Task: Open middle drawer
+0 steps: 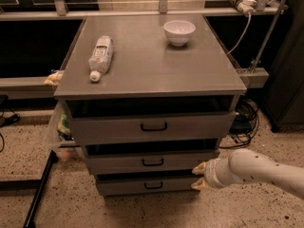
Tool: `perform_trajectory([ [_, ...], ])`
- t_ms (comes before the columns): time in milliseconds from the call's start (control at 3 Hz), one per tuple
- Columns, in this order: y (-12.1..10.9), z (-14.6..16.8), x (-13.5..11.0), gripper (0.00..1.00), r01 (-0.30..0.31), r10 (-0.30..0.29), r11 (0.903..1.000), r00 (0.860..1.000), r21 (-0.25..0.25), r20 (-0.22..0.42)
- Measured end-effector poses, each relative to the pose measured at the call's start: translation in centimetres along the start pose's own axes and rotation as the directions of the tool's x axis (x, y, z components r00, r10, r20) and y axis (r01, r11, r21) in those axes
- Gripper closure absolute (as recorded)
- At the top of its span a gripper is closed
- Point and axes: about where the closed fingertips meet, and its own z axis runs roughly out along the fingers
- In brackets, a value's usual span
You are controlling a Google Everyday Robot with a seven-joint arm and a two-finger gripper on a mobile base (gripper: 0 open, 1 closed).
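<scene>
The grey cabinet has three drawers stacked under its top. The middle drawer is a wide shallow grey front with a small black bar handle at its centre, and it sits closed. My gripper is at the right end of the cabinet front, level with the gap between the middle and bottom drawers, to the right of the handle. Its two yellowish fingertips point left and stand apart, holding nothing.
The top drawer and bottom drawer have like handles. On the cabinet top lie a plastic bottle and a white bowl. A plastic bag hangs at the left side. Cables lie at the right. A black pole slants at lower left.
</scene>
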Motion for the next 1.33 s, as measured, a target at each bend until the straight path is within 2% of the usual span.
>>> perform_trajectory([
  [333, -0.6, 1.8, -0.1, 0.0, 0.018, -0.018, 0.9998, 1.0, 0.0, 0.02],
  [1333, -2.2, 6.2, -1.3, 0.0, 0.054, -0.051, 0.9981, 0.995, -0.03, 0.086],
])
